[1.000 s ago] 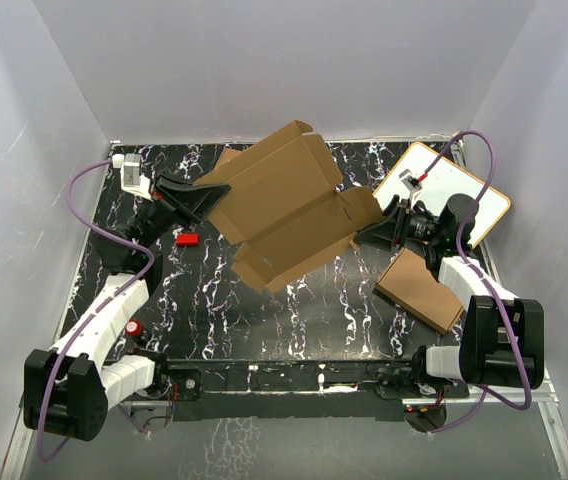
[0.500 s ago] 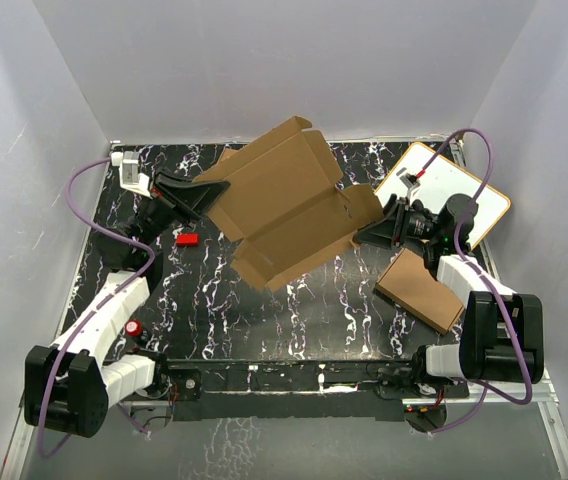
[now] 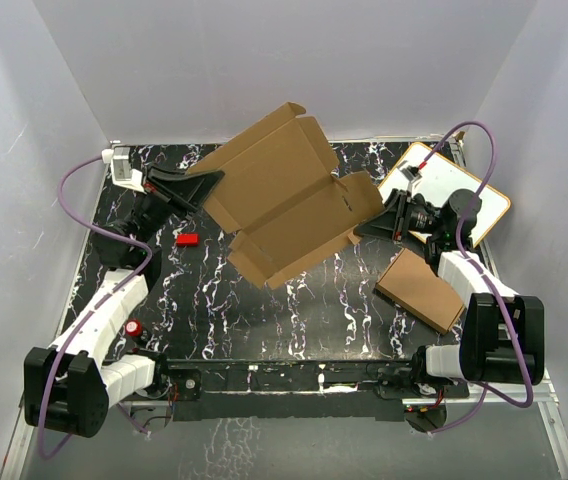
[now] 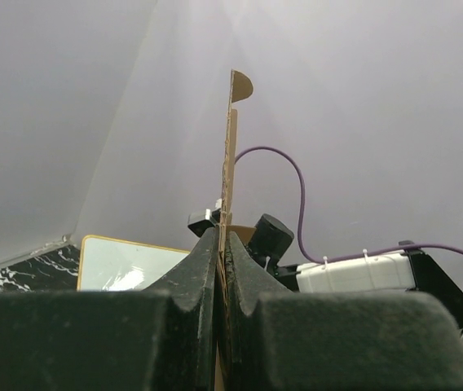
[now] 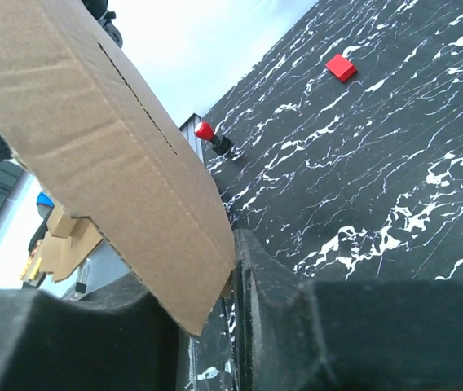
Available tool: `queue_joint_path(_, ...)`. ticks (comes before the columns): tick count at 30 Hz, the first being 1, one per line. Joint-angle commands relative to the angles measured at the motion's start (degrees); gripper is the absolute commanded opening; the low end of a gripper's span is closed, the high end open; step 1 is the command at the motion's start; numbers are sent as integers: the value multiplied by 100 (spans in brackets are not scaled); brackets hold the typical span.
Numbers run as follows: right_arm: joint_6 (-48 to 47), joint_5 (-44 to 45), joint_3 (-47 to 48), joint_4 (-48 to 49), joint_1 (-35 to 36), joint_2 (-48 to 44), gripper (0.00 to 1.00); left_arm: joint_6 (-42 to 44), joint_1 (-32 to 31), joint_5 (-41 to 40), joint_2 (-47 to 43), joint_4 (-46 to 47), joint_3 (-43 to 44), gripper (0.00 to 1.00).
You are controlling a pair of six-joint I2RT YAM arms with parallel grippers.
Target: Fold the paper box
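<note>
The paper box (image 3: pixel 284 195), an unfolded brown cardboard sheet with flaps, hangs tilted above the black marbled table (image 3: pixel 264 310). My left gripper (image 3: pixel 209 180) is shut on its left edge. In the left wrist view the cardboard (image 4: pixel 230 163) stands edge-on, pinched between the jaws of the left gripper (image 4: pixel 222 236). My right gripper (image 3: pixel 369 228) is at the box's right flap. In the right wrist view the corner of that flap (image 5: pixel 93 122) dips between the jaws of the right gripper (image 5: pixel 211 285), which stand narrow with a gap still showing.
A white board with an orange rim (image 3: pixel 454 190) lies at the back right. A flat brown carton (image 3: pixel 419 290) lies under the right arm. A small red block (image 3: pixel 186 239) and a red-capped object (image 3: pixel 134 328) sit on the left. White walls enclose the table.
The box and my left gripper have risen and shifted towards the back left. My right gripper followed the flap and its jaws narrowed around the corner.
</note>
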Motion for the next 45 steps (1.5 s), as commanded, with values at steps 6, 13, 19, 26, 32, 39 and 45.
queue_joint_path(6, 420, 126, 336, 327, 39, -288, 9, 7, 48, -407, 39, 263, 242, 0)
queue_joint_path(13, 319, 274, 367, 173, 35, -325, 8, 157, 52, -162, 41, 31, 227, 0)
queue_joint_path(19, -2476, 418, 644, -2395, 28, -444, 24, 410, 48, 177, -56, -210, 117, 0)
queue_joint_path(26, -6504, 1033, 989, -5445, -72, -796, 65, 821, 87, 722, -281, -875, 43, 0)
queue_joint_path(32, -7761, 1131, 1233, -6206, -78, -1073, 78, 971, 105, 1319, -412, -1340, 85, 0)
queue_joint_path(39, -9203, 420, 1109, -6526, -47, -945, 82, 1251, 108, 1633, -402, -1649, 28, 0)
queue_joint_path(45, -9600, 525, 952, -6800, 383, -656, 81, 1254, 109, 1640, -313, -1517, -103, 0)
